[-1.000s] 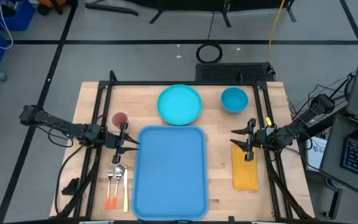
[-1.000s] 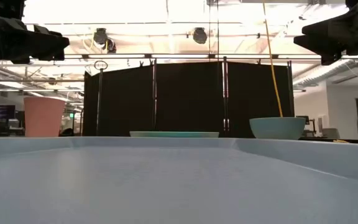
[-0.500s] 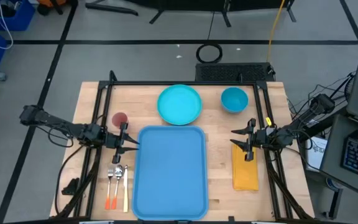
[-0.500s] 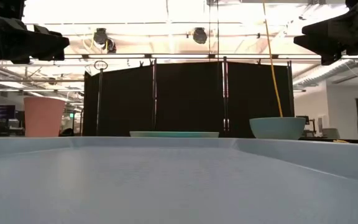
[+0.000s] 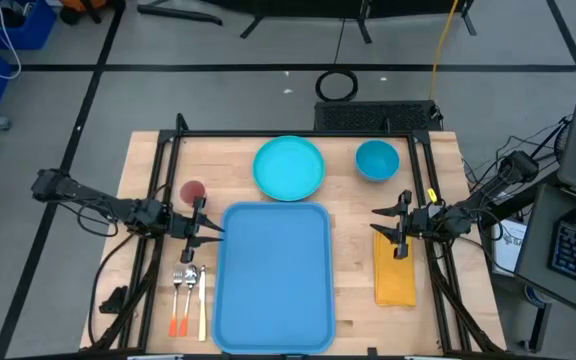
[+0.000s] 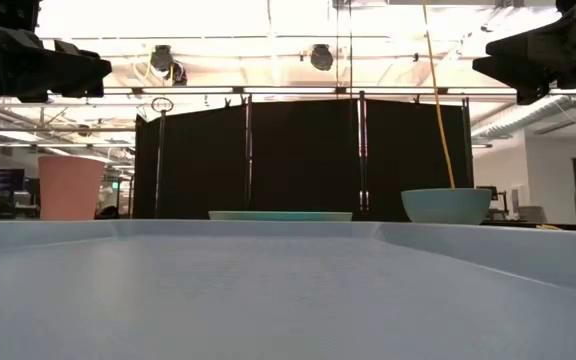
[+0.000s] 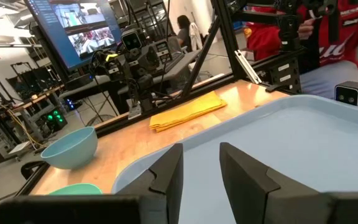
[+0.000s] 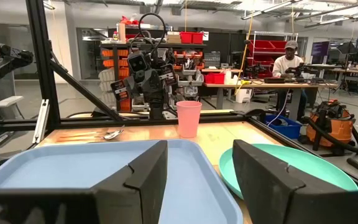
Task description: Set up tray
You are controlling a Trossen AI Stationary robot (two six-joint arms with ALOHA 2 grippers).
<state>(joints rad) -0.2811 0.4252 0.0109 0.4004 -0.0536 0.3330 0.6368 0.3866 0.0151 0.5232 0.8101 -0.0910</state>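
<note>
Tray [image 5: 274, 272] bare, nothing loaded (task barely begun). Left gripper [image 5: 205, 228], right gripper [image 5: 392, 228] flank tray, jaws apart, holding nothing.

in the low view the tray [image 6: 288, 290] fills the foreground and runs off the bottom and both sides, hiding the table under it. only the rim of the plate [image 6: 280, 215] shows above the tray's far wall, and the base of the bowl [image 6: 446, 206] and of the pink cup [image 6: 71, 187] are hidden behind it. both arms are cut off by the top corners there. from above, the cutlery [image 5: 188, 298] is plain to tell apart, a fork, a spoon and a knife.
</note>
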